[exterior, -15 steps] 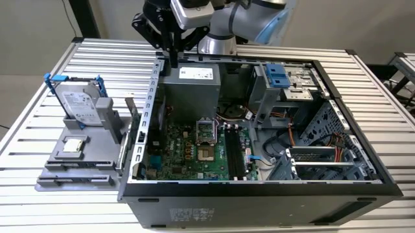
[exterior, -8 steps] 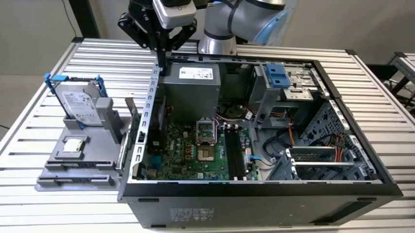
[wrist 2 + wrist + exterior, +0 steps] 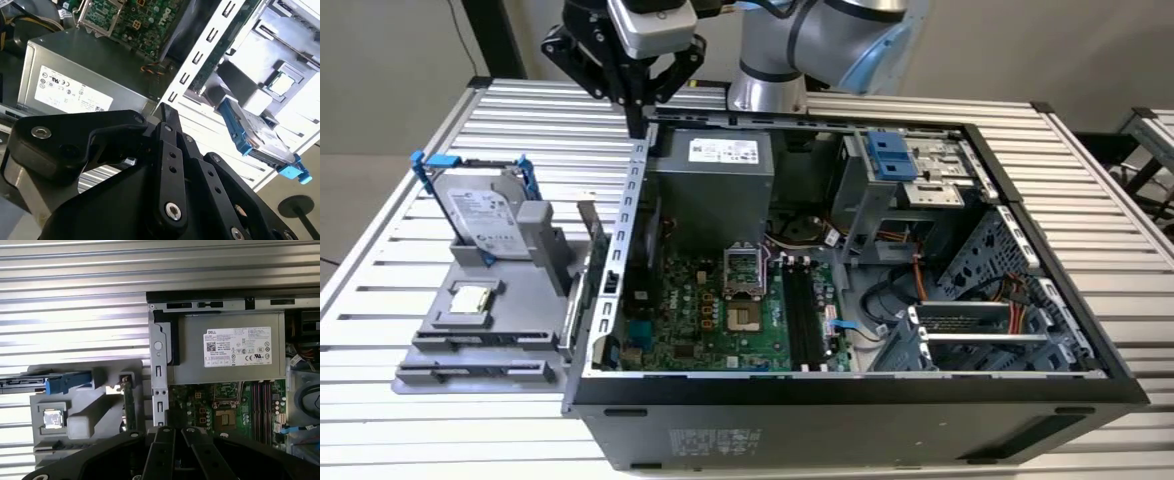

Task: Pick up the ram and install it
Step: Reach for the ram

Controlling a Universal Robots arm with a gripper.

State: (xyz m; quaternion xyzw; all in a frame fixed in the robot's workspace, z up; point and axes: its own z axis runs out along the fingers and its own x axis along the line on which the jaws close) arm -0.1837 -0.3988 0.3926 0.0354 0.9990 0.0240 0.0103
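Slatted table (image 3: 380, 250), gripper (image 3: 638, 125) above case wall (image 3: 635, 200)

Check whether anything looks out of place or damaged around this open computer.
Nothing looks damaged or spilled. The computer case lies open on the table, and the ram stands on edge in the gray holder beside it, not in the motherboard slots. The claw hovers empty near the case's rim.

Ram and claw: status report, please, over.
Claw shut, empty, over the case wall. Ram on edge in the grey fixture, untouched. Case wall close beside it.
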